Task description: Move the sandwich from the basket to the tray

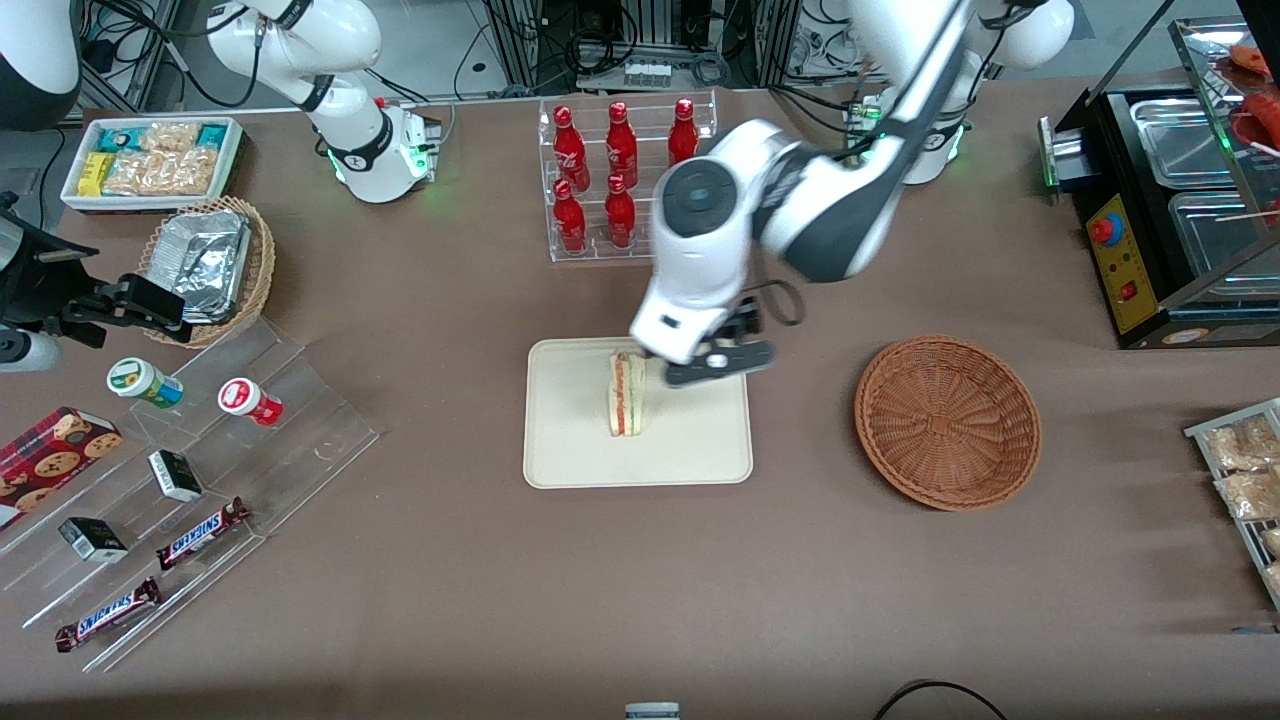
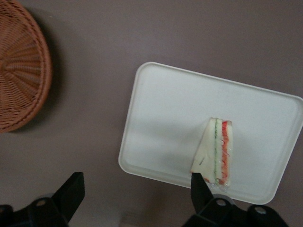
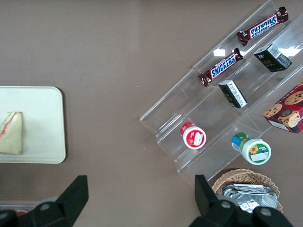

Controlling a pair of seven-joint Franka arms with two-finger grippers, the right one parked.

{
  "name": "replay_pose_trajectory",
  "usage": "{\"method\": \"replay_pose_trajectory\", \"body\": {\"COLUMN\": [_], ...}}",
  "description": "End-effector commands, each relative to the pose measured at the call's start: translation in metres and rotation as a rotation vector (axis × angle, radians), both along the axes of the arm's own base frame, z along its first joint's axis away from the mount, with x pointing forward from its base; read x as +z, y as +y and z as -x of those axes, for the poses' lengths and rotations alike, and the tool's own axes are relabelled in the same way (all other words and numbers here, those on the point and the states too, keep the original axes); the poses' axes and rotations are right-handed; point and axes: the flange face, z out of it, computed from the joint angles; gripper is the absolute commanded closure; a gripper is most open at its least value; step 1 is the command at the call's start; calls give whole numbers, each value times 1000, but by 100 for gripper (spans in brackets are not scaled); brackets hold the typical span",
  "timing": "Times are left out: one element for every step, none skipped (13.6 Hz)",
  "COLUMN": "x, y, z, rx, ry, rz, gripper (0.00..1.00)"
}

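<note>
Sandwich (image 1: 627, 394) rests mid-tray (image 1: 700, 450), basket (image 1: 947, 421) vacant; hand (image 1: 712, 362) open above tray's far edge, release seemingly done, retreat next.

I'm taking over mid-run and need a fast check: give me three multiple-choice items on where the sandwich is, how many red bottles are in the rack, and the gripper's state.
1. Where does the sandwich lie?
A. in the basket
B. on the tray
C. on the bare table

2. How many red bottles stand in the clear rack?
A. three
B. five
C. eight

3. The left gripper is:
A. open, holding nothing
B. shut on the sandwich
C. shut on a bottle

Answers:
1 B, it rests on the cream tray, and the basket holds nothing.
2 B, three in one row, two in the nearer row.
3 A, its fingers are spread above the tray's edge.
</note>
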Motion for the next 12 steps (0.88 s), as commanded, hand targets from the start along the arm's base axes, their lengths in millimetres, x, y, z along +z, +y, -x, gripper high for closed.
{"method": "replay_pose_trajectory", "body": {"x": [48,65,72,78,86,89,91,93,95,98,101,105], "y": [69,86,106,127,148,173,193,210,227,245,261,275], "z": [-9,-9,-10,-15,-19,-22,-22,-22,-23,-22,-19,-15], "rx": [95,84,62,50,36,24,0,-14,-16,-31,-54,-70], "ry": [20,24,52,65,69,81,88,92,96,99,101,102], "rz": [-8,-9,-22,-28,-24,-24,-20,-17,-14,-9,-3,2], "gripper": [1,1,1,1,1,1,1,1,1,1,1,1]}}
